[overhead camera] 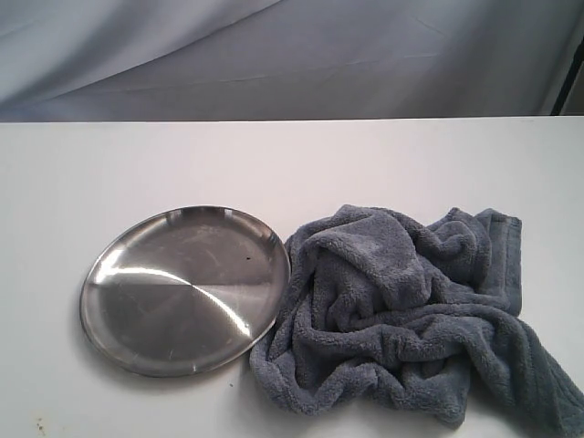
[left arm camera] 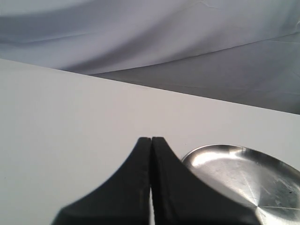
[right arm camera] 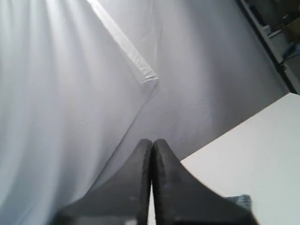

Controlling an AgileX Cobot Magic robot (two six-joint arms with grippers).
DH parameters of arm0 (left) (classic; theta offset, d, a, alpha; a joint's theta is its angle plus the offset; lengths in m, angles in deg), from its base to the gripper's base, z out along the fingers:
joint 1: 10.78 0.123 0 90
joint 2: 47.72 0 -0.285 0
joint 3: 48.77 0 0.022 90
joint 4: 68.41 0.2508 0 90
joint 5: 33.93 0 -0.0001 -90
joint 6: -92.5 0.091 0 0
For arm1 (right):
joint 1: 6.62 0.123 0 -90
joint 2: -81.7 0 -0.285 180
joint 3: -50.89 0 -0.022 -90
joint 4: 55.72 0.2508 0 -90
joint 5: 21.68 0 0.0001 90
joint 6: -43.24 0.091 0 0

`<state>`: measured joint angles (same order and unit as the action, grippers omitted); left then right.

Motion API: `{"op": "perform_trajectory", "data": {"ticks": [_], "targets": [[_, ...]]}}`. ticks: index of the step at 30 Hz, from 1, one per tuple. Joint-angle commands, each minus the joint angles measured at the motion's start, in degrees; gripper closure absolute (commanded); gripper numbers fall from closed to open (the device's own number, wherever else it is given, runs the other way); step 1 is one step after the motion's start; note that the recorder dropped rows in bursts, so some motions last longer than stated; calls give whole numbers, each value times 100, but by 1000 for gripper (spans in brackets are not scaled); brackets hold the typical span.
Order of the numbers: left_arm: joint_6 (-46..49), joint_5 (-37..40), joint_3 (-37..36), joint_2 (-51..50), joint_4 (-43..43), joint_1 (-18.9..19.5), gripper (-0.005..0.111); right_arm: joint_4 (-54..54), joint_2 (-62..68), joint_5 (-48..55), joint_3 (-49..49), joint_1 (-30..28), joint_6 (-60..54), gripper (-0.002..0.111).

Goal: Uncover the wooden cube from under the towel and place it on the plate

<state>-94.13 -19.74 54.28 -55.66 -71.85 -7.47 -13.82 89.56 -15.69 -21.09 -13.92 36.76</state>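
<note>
The blue-grey towel lies bunched up on the white table at the front right, its left edge touching the plate. The wooden cube is hidden. The shiny steel plate sits empty at the front left; part of the plate also shows in the left wrist view. Neither arm appears in the exterior view. My left gripper is shut with nothing in it, hanging above the bare table near the plate's rim. My right gripper is shut and empty, pointing toward the backdrop. A corner of the towel peeks past it.
The white table stretches back to a grey-white cloth backdrop. A dark post stands at the far right edge behind the table.
</note>
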Motion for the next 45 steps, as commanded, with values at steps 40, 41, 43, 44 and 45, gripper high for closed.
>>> {"op": "perform_trajectory", "data": {"ticks": [40,41,43,44,45], "targets": [[-20,-50,-26,15,-26,11,107,-2546,7861,5185,4596,3047,-1399,108],[-20,-50,-26,15,-26,11,107,-2590,7930,5185,4640,3179,-1362,108],[-20,-50,-26,15,-26,11,107,-2686,8090,5185,4806,3499,-1245,108],[-20,-50,-26,15,-26,11,107,-2687,8164,5185,4914,3653,-1232,108],[-20,-50,-26,15,-26,11,107,-2687,8242,5185,5006,3802,-1232,108]]}}
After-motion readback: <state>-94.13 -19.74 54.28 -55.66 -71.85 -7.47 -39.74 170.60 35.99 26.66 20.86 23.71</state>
